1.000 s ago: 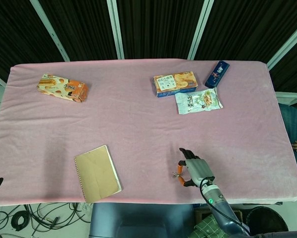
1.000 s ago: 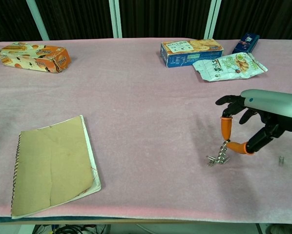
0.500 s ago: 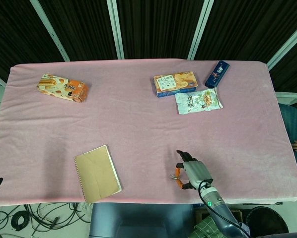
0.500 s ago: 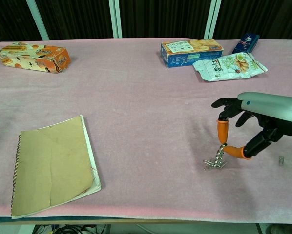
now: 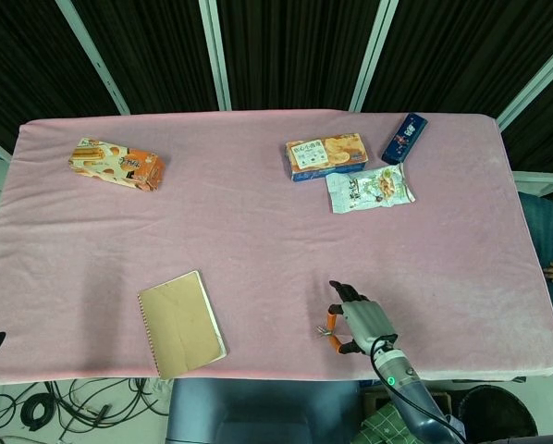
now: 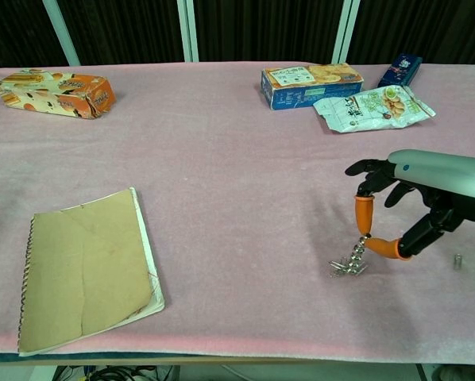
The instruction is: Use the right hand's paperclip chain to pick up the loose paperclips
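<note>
Chest view: right robot hand [image 6: 412,198] pinches paperclip chain [image 6: 350,260], palm down.

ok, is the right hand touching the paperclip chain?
Touching. Chest view shows the right hand pinching the top of the paperclip chain between two orange fingertips, its lower end on the cloth.

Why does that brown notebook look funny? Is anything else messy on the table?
The brown notebook has a creased, bent cover, and white pages peek out along its right edge. One small metal piece lies alone beyond the right hand, apart from the paperclip chain it pinches. The snack boxes look fine.
</note>
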Controlling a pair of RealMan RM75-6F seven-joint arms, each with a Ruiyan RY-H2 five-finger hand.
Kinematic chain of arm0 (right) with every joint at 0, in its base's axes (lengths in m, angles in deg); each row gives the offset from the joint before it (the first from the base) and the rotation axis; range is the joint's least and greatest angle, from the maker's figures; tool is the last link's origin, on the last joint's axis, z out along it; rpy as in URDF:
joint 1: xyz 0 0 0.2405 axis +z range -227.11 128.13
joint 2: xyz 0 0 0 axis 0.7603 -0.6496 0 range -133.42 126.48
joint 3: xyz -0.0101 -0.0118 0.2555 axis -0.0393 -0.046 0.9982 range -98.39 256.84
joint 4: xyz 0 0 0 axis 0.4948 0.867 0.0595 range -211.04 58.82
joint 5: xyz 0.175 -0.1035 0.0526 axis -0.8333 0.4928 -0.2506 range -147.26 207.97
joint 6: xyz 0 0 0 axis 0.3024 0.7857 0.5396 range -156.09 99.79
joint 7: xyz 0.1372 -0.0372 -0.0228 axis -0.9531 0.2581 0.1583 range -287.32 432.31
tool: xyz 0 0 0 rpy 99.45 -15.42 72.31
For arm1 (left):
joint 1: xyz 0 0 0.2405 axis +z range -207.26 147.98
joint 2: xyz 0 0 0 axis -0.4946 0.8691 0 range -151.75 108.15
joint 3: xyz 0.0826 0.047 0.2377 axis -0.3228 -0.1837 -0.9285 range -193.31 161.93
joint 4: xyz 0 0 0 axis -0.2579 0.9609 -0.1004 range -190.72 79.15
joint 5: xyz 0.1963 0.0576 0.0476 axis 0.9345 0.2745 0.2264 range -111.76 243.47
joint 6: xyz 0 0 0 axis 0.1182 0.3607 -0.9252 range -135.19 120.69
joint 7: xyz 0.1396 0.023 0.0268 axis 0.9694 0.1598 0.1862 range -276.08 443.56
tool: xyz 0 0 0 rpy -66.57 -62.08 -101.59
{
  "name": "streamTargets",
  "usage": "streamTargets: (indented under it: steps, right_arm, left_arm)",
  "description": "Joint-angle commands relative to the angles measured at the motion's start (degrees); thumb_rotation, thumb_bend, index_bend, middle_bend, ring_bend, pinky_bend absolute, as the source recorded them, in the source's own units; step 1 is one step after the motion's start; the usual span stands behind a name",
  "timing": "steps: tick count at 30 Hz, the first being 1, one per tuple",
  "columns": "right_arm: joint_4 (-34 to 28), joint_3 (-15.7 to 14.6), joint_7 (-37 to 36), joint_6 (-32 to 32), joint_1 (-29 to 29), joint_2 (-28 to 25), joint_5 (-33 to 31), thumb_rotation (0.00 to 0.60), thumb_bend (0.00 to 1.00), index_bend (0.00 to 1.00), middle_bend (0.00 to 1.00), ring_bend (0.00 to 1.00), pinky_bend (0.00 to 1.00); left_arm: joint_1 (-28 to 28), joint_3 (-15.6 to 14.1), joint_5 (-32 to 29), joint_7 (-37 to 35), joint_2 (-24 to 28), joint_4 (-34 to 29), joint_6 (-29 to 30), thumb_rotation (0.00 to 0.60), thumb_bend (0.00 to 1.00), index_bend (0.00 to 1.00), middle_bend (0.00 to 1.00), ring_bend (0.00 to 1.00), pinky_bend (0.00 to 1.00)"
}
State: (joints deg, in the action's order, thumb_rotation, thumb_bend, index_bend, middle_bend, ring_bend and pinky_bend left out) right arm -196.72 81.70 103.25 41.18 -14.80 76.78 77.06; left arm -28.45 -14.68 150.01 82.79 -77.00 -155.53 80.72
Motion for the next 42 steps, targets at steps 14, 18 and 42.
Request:
streamTargets:
  steps: [14, 18, 42]
  right_arm:
    - [-1.8, 0.5, -0.2, 0.8, -0.4, -1.5, 0.4, 0.600, 0.32, 0.57, 0.00, 0.01, 0.19]
    - [-2.4, 0.7, -0.5, 1.0, -0.6, -2.3, 0.7, 0.600, 0.32, 0.57, 0.00, 0.01, 0.19]
    - [-4.5, 0.1, -5.9, 2.1, -4.5, -11.6, 3.1, 0.600, 0.32, 0.57, 0.00, 0.01, 0.19]
  left_arm:
    - [0.0, 0.0, 0.1, -0.3, 0.1, 0.1, 0.0, 0.600, 0.22, 0.03, 0.00, 0.00, 0.00]
    - [0.0, 0.0, 0.1, -0.2, 0.1, 0.0, -0.1, 0.600, 0.22, 0.03, 0.00, 0.00, 0.00]
    - [0.0, -0.1, 0.1, 0.7, -0.2, -0.2, 0.0, 0.600, 0.22, 0.03, 0.00, 0.00, 0.00]
